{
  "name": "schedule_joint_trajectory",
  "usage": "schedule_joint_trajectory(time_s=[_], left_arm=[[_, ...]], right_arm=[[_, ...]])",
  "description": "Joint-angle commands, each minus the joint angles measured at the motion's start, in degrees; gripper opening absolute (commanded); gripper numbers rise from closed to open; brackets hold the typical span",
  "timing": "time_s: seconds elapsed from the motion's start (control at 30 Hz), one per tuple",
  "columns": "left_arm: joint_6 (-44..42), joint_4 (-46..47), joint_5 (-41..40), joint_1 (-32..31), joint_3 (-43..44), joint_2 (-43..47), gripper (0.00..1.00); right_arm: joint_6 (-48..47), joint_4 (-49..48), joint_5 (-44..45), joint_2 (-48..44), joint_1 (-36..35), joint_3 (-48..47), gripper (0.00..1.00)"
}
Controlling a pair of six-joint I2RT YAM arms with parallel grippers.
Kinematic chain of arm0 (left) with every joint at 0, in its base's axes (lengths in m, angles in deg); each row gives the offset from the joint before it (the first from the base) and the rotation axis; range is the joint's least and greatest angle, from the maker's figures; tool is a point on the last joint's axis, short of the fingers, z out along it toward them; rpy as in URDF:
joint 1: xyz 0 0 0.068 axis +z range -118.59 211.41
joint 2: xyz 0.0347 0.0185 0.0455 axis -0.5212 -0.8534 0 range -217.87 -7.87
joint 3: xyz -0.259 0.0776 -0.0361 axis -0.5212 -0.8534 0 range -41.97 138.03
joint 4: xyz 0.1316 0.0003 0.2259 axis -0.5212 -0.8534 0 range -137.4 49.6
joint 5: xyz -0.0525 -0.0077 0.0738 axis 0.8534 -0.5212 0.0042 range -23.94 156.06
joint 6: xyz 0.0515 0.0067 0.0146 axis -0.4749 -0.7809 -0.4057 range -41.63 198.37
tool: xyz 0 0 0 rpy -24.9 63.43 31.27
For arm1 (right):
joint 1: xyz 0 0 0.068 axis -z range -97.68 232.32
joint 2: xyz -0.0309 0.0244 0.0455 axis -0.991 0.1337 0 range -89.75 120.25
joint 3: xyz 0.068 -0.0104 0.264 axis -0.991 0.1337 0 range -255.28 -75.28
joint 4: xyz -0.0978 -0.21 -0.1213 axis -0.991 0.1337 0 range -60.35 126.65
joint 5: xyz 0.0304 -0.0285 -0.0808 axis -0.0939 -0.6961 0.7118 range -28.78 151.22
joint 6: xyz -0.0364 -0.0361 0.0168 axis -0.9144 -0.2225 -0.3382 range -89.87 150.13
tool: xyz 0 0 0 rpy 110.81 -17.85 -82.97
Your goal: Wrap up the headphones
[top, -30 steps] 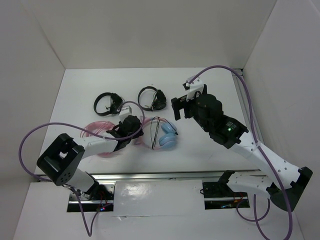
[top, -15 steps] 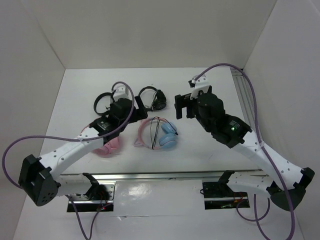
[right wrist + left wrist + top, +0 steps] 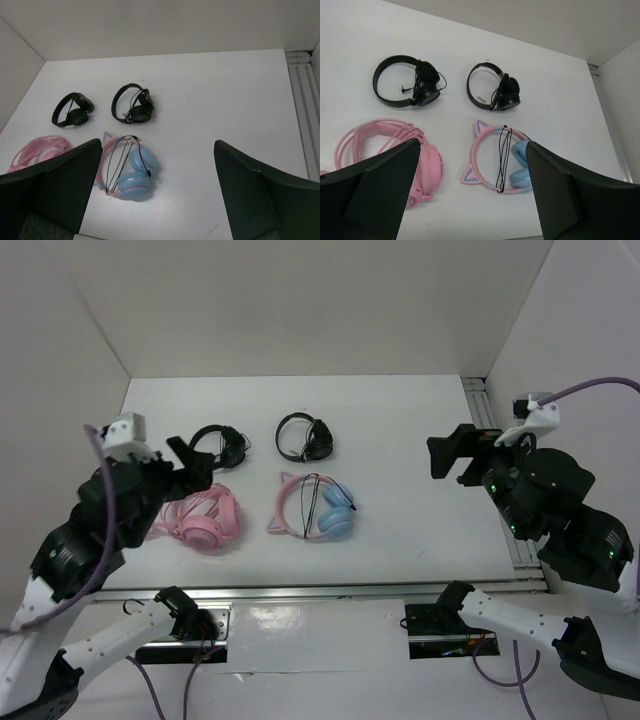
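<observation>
Both jaws gaping, empty, high above the bench [image 3: 420, 430]; headphones [image 3: 332, 514] look light, cable [image 3: 504, 150] floppy; I'd pinch the springy pink headband [image 3: 474, 159]

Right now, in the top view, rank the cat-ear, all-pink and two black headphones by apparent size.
Largest: cat-ear headphones and all-pink headphones, too alike to rank.
Smallest: left black headphones and right black headphones, also alike.

Robotics lab cell, plain white walls [image 3: 300, 300] boxing in a white table [image 3: 400, 430], metal rail [image 3: 300, 110] alongside
</observation>
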Motion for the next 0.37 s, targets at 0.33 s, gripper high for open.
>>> schedule_joint_trajectory(time_s=[0.33], left_arm=[[-4.72, -12.36, -7.03, 0.26, 7.57, 12.3, 0.99]], right_arm=[[1.61, 9.11, 5.05, -3.49, -0.34, 3.6, 1.0]])
